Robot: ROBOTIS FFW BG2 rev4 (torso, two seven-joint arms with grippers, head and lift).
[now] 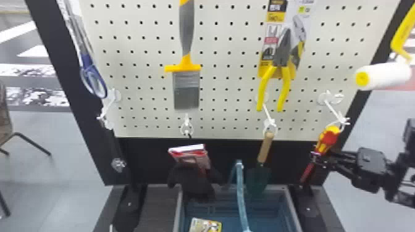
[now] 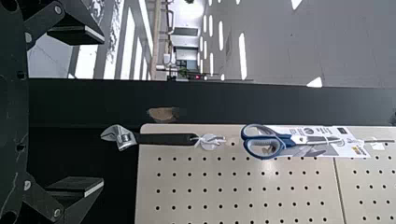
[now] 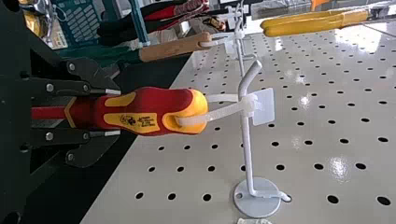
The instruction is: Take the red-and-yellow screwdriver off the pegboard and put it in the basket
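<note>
You had the red-and-yellow screwdriver [image 1: 329, 137] gripped in your right hand [image 1: 319, 156], looped to the hook [image 1: 335, 111] above it. Up and left of that hand stood the pegboard [image 1: 228, 92]; lower left, the basket [image 1: 268, 214]; far left, a chair [image 1: 5, 114] on grey floor [image 1: 61, 166]. Your left hand [image 2: 100, 111] was open.

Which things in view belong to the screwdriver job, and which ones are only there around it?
For the job:
red-and-yellow screwdriver, still looped to its white hook
right pincer, closed on the screwdriver
teal basket
pegboard

Only around:
paintbrush
yellow-handled pliers
garden trowel
paint roller
blue-handled scissors
adjustable wrench
left pincer, open and empty
</note>
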